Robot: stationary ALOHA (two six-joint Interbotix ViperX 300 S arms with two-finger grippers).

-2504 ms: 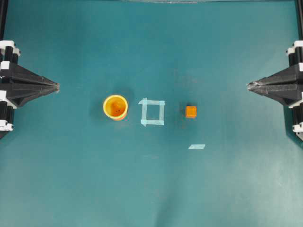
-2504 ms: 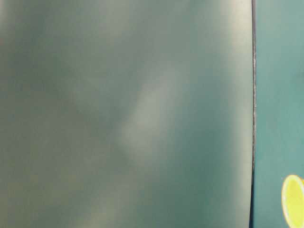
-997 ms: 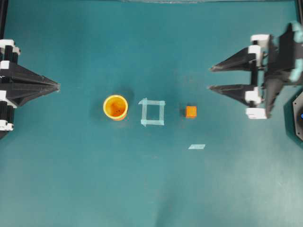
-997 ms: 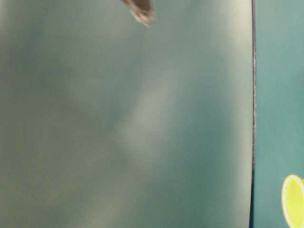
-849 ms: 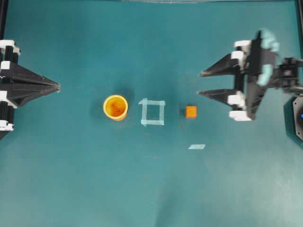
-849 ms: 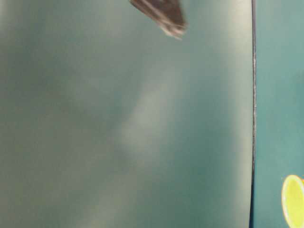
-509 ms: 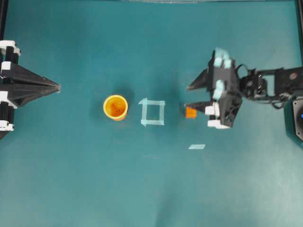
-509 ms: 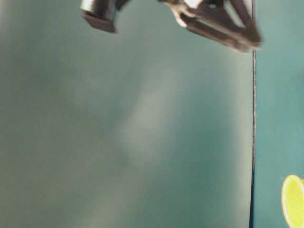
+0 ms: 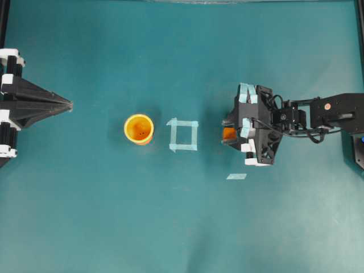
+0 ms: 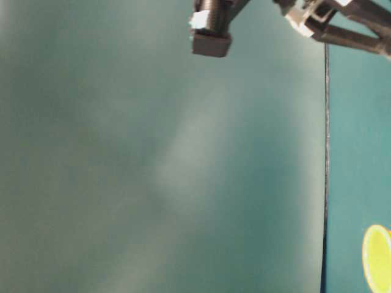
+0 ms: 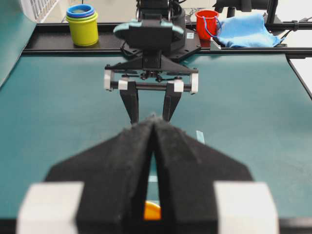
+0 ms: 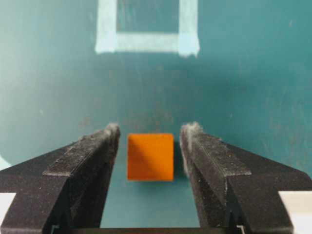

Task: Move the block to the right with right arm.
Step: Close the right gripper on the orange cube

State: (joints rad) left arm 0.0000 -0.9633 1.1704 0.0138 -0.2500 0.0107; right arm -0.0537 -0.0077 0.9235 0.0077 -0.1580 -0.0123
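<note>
Block [image 12: 150, 157]: on the table between the 2 fingers of the right gripper [image 12: 148, 141], just right of the tape square [image 9: 183, 135].
Right gripper: fingers apart, a narrow gap each side of the block, not clamped.
Left gripper [image 9: 67, 104]: fingers together, parked well apart from the cup [image 9: 139, 129].
Risk: uneven closing may twist or nudge the block out of the grip.

The block [image 12: 150, 157] sits between the right gripper's [image 12: 150, 141] fingers, tape square [image 12: 147, 25] beyond.
</note>
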